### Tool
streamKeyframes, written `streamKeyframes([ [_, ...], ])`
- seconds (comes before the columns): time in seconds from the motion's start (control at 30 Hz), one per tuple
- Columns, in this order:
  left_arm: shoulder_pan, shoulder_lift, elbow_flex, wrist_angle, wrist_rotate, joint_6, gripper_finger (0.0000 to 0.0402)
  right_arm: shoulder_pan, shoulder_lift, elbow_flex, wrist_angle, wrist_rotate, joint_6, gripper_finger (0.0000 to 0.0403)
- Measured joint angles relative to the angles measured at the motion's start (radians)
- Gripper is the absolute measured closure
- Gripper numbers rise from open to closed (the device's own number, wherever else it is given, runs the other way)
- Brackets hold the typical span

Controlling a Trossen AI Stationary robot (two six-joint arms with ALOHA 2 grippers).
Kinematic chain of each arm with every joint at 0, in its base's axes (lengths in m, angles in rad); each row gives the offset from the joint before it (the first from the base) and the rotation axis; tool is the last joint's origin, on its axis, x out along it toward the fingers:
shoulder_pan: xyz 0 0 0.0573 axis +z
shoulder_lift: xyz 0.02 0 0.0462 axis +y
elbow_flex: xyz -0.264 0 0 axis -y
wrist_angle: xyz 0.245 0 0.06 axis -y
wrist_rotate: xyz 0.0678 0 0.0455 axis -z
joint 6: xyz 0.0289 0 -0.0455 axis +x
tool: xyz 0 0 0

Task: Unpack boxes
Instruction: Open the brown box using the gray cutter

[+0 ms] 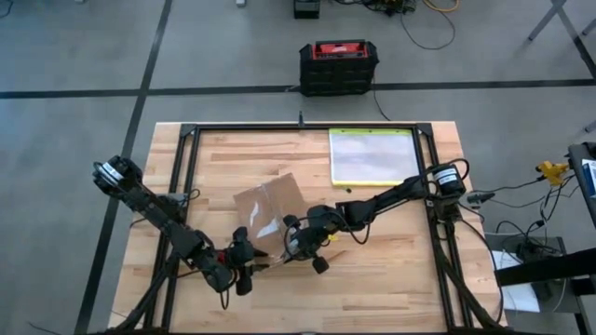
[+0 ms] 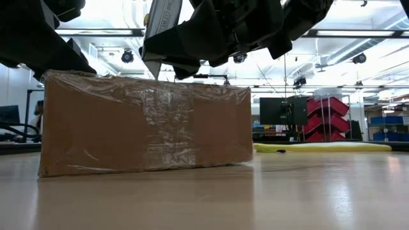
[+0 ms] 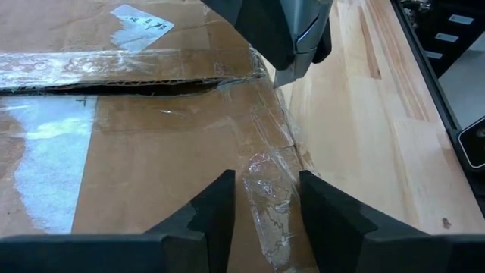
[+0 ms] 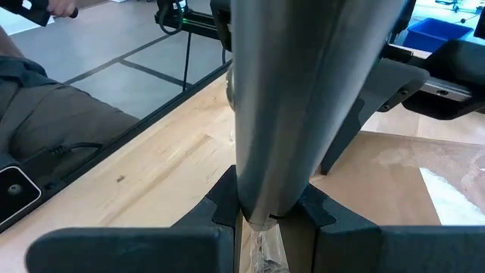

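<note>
Cardboard carton point(image 3: 151, 144) under left pincer point(image 3: 267, 199), parted astride tape, right pincer point(image 4: 265, 216) clamping grey tool point(image 4: 303, 98)

one worktop point(image 1: 391, 279) of pale wood. on it, one brown cardboard carton point(image 1: 270, 214) and one clear pouch point(image 1: 371, 156) with a yellow-green edge. one black-and-red case point(image 1: 338, 67) on the floor beyond the worktop. two dark arms, each ending in one pincer: the left pincer point(image 1: 244, 275) and the right pincer point(image 1: 296, 244), two fingers apiece. one grey metal tool point(image 4: 282, 114) clamped in the right pincer. several strips of shiny clear tape on the carton; the exact number cannot be told.
</note>
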Motion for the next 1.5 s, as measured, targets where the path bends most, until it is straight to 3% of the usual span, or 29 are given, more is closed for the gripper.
streamKeyframes([
  [1.5,-0.002,0.0,0.0,0.005,0.007,-0.001,0.0277,0.003,-0.008,-0.008,-0.009,0.009,0.0,0.0363],
])
